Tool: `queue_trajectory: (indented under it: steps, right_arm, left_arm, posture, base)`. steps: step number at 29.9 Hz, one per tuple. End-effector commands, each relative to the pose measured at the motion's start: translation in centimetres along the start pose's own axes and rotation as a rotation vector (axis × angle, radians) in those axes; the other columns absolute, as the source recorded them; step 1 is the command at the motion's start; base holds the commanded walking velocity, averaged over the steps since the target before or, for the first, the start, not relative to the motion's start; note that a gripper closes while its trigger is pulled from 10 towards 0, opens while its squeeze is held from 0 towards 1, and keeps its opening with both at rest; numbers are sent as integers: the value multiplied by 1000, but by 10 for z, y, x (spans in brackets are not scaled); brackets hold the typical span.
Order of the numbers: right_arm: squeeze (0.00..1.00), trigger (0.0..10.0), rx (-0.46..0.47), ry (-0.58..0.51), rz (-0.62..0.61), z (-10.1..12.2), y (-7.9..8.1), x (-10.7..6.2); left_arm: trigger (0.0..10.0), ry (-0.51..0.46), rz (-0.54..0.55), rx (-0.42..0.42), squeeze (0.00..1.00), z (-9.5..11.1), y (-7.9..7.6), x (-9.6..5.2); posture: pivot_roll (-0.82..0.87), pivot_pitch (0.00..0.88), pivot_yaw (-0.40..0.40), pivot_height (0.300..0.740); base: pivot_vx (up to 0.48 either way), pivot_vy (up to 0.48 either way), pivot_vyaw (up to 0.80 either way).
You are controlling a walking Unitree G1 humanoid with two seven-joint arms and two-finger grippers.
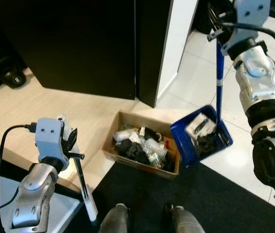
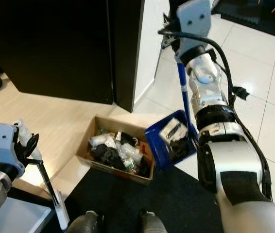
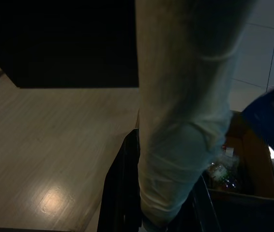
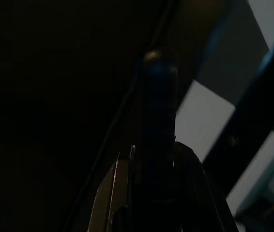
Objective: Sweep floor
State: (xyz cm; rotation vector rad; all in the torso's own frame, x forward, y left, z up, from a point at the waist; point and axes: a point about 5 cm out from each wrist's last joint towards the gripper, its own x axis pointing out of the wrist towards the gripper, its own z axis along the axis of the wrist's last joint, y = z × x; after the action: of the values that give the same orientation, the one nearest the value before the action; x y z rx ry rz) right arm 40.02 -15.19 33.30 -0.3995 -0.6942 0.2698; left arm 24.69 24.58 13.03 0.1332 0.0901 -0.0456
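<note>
Gripping the blue dustpan (image 1: 201,136) handle, right gripper (image 1: 218,30) tilts it beside cardboard box (image 1: 142,145)

One cardboard box (image 1: 141,162) of rubbish — one blue dustpan (image 1: 200,136), one brush (image 1: 86,194), two arms.

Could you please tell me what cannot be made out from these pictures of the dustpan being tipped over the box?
- Left tool: its fingers show in the eye views, but a blurred pale shape covers them in the left wrist view.
- Litter in the dustpan and cardboard box: too small and jumbled to identify.
- Right tool on the dustpan handle: right wrist view too dark for surroundings.
</note>
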Motion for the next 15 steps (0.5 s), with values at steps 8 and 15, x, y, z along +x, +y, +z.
queue_trajectory:
  steps: [8,15]
  right_arm:
    - [0,10000,64,-191,121,33,35,21]
    - [0,10000,58,-313,273,49,68,22]
  left_arm:
    - [10000,15,28,4,0,-4,-6,-1]
    - [10000,12,9,-14,0,-4,-15,4]
  posture:
    - [274,177,-70,740]
    - [258,166,-70,740]
  base:
    - [0,0,0]
    - [0,0,0]
